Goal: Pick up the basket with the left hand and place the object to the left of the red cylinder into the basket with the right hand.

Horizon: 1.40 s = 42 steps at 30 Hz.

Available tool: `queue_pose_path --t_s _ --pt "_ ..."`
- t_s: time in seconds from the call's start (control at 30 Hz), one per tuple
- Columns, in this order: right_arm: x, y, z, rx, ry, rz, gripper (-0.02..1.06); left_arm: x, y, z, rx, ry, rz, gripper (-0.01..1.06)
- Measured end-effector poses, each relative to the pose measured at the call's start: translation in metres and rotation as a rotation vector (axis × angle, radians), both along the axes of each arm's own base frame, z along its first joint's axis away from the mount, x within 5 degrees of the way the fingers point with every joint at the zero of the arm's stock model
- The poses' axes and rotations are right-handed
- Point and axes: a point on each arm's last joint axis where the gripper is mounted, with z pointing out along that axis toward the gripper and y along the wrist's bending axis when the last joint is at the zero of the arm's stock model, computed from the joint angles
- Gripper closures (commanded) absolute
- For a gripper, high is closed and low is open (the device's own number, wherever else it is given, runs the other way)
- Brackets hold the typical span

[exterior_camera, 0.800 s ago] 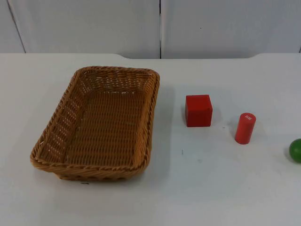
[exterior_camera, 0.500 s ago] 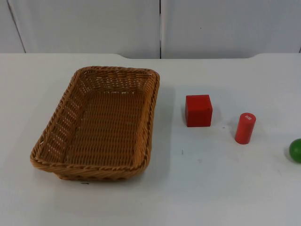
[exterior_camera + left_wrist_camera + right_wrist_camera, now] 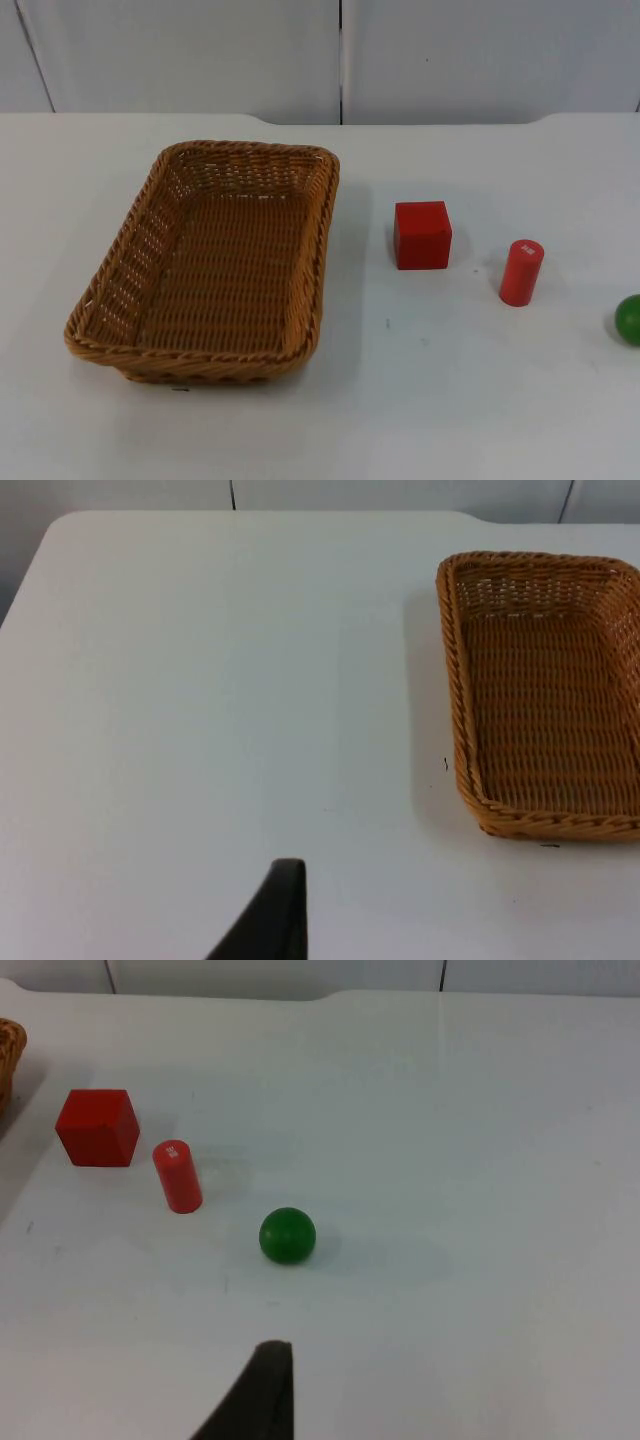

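Nothing lifted yet: brown woven wicker basket [image 3: 210,265] empty, flat on white table [image 3: 450,400], likely light and stiff, best pinched at its rim; red wooden cube [image 3: 422,235] just left of upright red cylinder [image 3: 521,272], probably rigid, flat-sided for easy gripping; claw openings impossible to tell.

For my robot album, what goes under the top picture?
Wicker basket, red cube, red cylinder, green ball on white table.

Left gripper fingertip [image 3: 275,915]: matte black, curved, tapering to a squared-off end. Right gripper fingertip [image 3: 260,1392]: same black, same curved taper.
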Motion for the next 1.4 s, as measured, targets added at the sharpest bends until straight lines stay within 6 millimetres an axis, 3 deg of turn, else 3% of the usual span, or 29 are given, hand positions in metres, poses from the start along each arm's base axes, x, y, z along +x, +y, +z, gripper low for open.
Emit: queue_pose_path --t_s 0.8,1.4 --pt "0.000 0.000 0.000 0.002 0.000 -0.001 -0.01 0.034 -0.009 0.008 -0.099 0.049 -0.060 0.00" --pt "0.000 0.000 0.000 0.002 0.000 -0.001 -0.01 0.109 -0.026 -0.001 -0.166 0.155 -0.239 0.00"
